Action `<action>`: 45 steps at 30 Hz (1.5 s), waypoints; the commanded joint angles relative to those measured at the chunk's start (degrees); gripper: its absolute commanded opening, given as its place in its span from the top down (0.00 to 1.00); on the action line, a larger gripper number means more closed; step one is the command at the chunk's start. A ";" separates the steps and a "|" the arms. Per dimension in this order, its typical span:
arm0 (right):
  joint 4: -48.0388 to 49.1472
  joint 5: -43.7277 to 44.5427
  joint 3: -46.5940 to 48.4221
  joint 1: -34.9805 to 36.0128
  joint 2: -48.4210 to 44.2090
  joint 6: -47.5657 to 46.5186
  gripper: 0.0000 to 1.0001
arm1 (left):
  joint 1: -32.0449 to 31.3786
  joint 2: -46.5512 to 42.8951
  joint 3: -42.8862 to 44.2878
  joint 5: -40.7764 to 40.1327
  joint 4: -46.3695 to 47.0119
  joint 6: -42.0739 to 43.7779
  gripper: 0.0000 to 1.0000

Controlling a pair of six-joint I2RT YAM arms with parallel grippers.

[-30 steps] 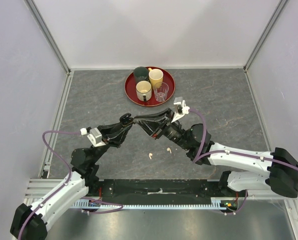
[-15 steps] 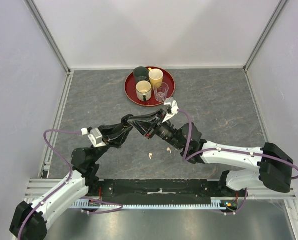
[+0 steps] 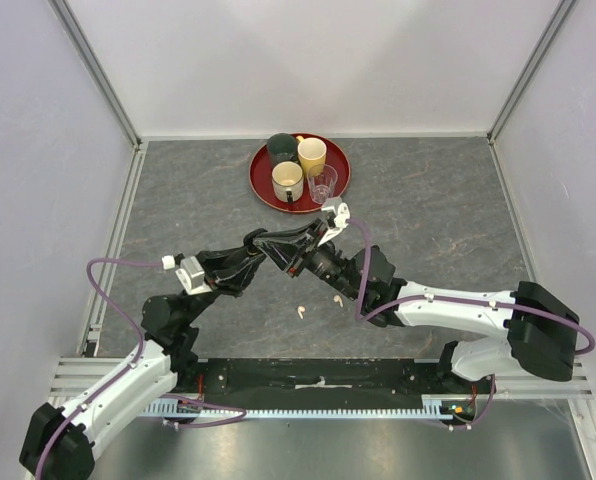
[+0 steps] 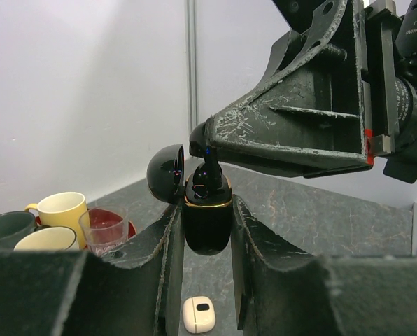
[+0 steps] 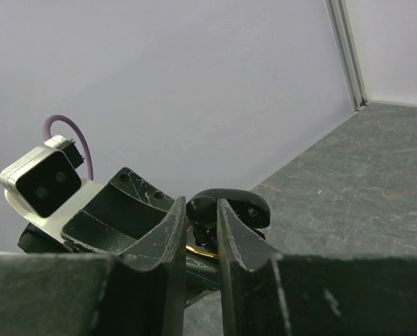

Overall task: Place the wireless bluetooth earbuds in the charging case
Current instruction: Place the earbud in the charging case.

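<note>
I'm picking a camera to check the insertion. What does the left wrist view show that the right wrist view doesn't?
Left wrist only: the whole charging case clamped in the left gripper, the cups, a small cream-white item on the table. Right wrist only: the left arm's camera box and purple cable. Both: the open lid, and the black earbud pinched by the right gripper at the case's mouth.
</note>
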 commanded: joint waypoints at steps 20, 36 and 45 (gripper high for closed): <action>5.34 0.96 1.28 1.36 2.53 -2.35 1.00 | 0.08 2.22 2.70 1.43 6.02 -2.94 0.98; 7.28 6.67 -0.83 2.77 3.67 -6.31 1.00 | 0.08 1.96 3.23 0.91 7.51 -4.08 0.98; 5.43 10.63 -1.01 3.47 3.41 -6.84 1.00 | 0.08 2.31 3.06 -0.59 9.89 -4.17 0.98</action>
